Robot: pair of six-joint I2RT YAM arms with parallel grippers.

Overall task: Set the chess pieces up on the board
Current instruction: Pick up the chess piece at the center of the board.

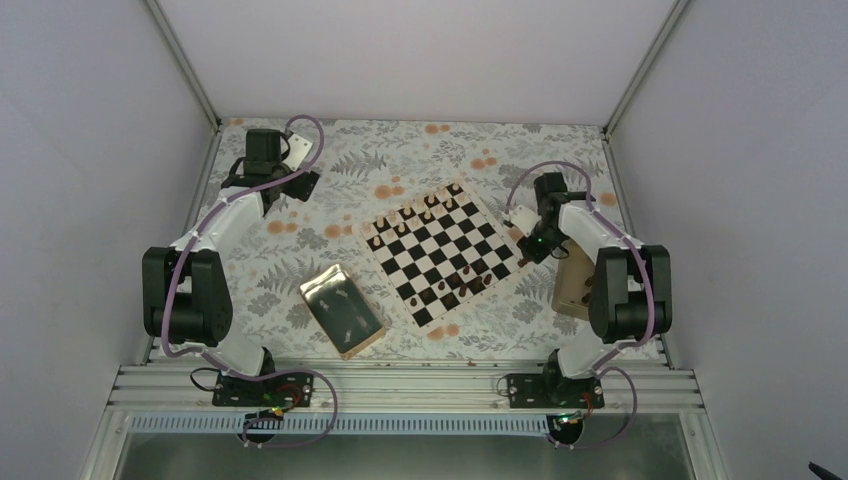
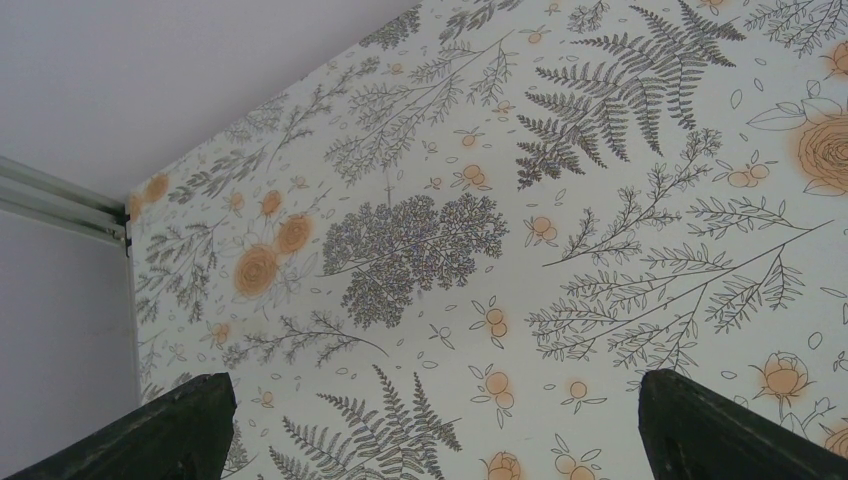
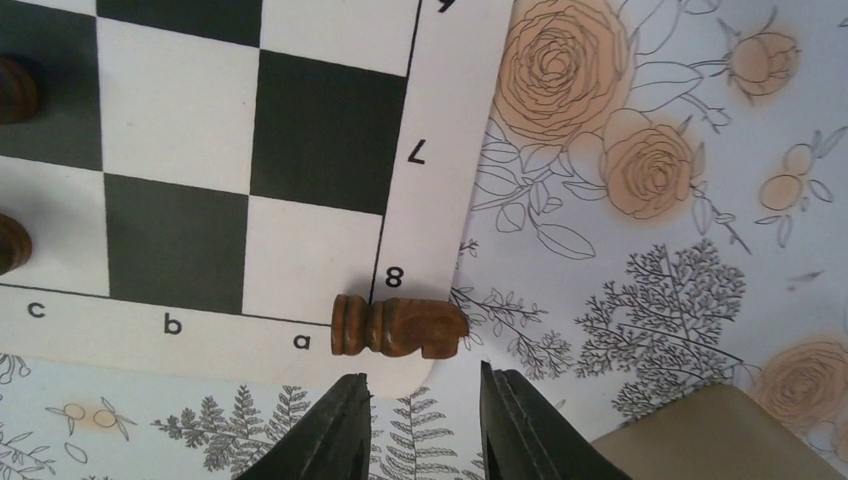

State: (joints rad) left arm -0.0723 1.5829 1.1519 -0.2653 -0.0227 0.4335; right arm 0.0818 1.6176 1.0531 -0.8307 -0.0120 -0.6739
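The board point(image 1: 440, 248) lies tilted in the middle of the table, with light tan pieces point(image 1: 420, 210) on its far rows and dark brown pieces point(image 1: 465, 280) on its near rows. In the right wrist view a dark brown knight point(image 3: 400, 327) lies on its side across the board's pale rim point(image 3: 430, 200) at the a8 corner. My right gripper point(image 3: 424, 385) is open and empty, its fingers just short of the knight and apart from it; it also shows in the top view point(image 1: 524, 250). My left gripper point(image 1: 305, 185) is open and empty over bare cloth at the far left point(image 2: 432, 380).
A shiny gold tray point(image 1: 342, 310) lies near left of the board. A small tan open box point(image 1: 575, 285) stands right of the board, under my right arm, and its corner shows in the right wrist view point(image 3: 700, 440). Two more dark pieces point(image 3: 15, 90) stand at the left edge.
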